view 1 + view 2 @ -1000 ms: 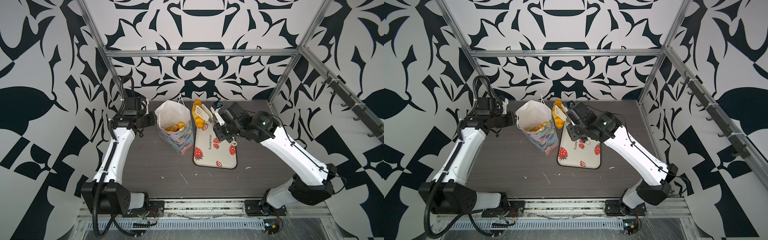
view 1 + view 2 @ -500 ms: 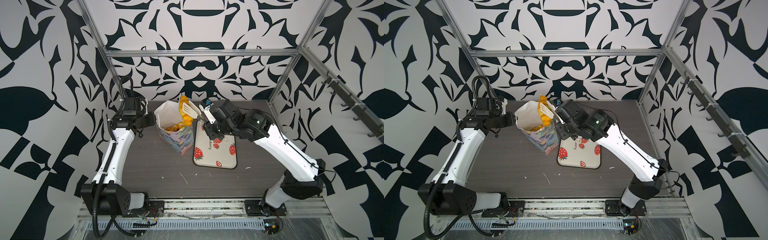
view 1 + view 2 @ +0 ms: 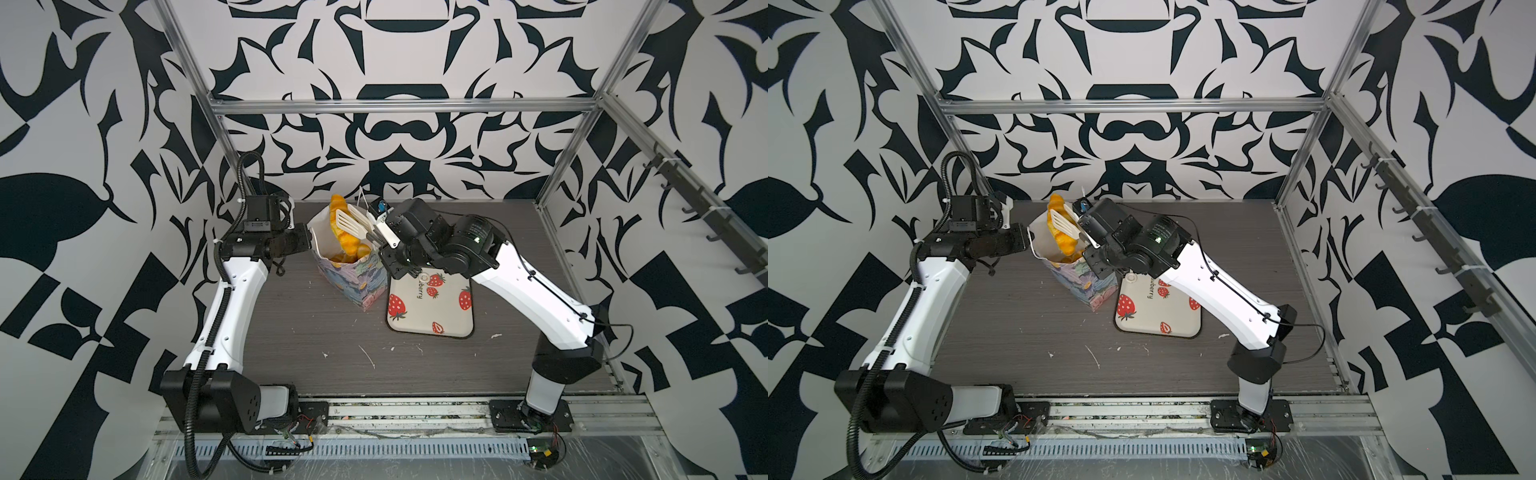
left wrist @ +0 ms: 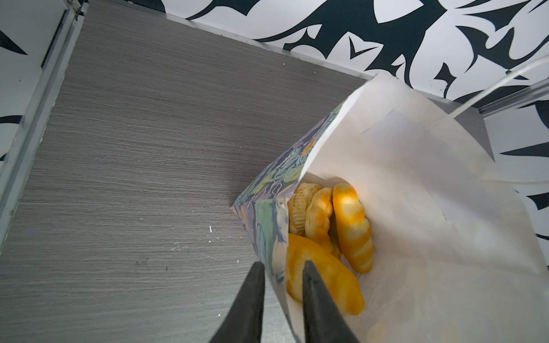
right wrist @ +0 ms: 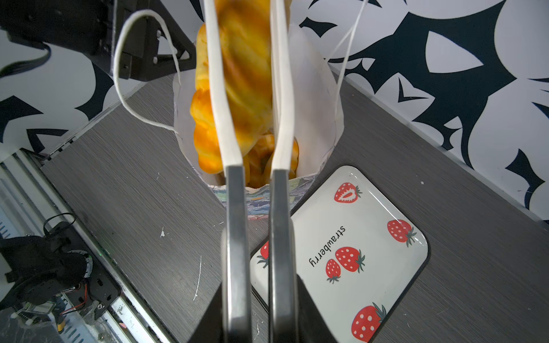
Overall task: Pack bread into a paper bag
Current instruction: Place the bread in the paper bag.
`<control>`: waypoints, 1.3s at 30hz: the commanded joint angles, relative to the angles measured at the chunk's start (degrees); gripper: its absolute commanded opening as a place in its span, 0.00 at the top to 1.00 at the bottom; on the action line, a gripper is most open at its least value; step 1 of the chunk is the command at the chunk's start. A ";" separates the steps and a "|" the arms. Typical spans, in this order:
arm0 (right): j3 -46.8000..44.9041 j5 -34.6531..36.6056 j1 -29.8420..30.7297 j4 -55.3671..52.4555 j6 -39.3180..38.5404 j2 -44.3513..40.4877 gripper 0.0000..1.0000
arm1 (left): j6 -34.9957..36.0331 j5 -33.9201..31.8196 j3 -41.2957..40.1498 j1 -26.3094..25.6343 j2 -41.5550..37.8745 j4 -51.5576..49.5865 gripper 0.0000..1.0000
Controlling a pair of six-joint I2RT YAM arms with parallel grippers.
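Both top views high, facing down, wrist views close, sharing paper bag point(image 4: 416, 184)

- Tray point(image 5: 392, 276): a single word, "strawberry" point(image 5: 326, 247), in black lower-case lettering on the cream face. It is fully legible in the right wrist view.
- Both top views: the same word on the tray point(image 3: 453, 320) point(image 3: 1179, 322) is partly covered; only the end letters "berry" can be read.
- Camera housing point(image 3: 254, 225): small white marking, too small to read.

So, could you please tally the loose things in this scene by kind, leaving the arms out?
paper bag: 1
strawberry tray: 1
tongs: 1
pastry in the tongs: 1
pastries visible inside the bag: 4
Total: 8
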 commanded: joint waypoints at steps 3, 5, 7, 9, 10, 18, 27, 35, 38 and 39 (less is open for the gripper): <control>6.70 4.03 0.21 -0.55 -2.18 2.50 0.69 | -0.08 0.08 -0.35 0.34 -1.76 -1.10 0.74; 7.31 4.03 0.19 -0.79 -2.44 3.71 0.69 | -0.16 0.16 -0.52 0.34 -1.89 -1.04 0.74; 7.81 4.34 0.19 -1.04 -2.65 4.57 0.69 | -0.17 0.12 -0.43 0.35 -2.07 -1.17 0.74; 7.91 5.15 0.19 -1.27 -2.65 5.15 0.69 | -0.12 -0.01 -0.45 0.38 -2.27 -1.13 0.73; 7.83 5.44 0.17 -1.27 -2.69 5.28 0.69 | -0.13 -0.15 -0.47 0.35 -2.35 -1.09 0.73; 6.44 6.04 0.10 -1.27 -2.57 5.64 0.66 | -0.10 -0.52 -1.04 0.44 -2.63 -1.09 0.74; 4.28 5.89 0.10 -0.65 -2.21 5.29 0.61 | -0.27 -0.29 -1.70 0.53 -2.86 -0.67 0.73; 4.31 5.59 0.11 -0.30 -2.39 5.15 0.55 | -0.75 0.01 -1.57 0.53 -2.86 -0.42 0.73; 4.40 5.67 0.10 -0.30 -2.57 4.95 0.54 | -1.12 0.54 -1.44 0.53 -2.86 -0.39 0.73; 4.44 5.67 0.10 -0.30 -2.57 4.94 0.53 | -1.22 0.62 -1.39 0.53 -2.86 -0.33 0.73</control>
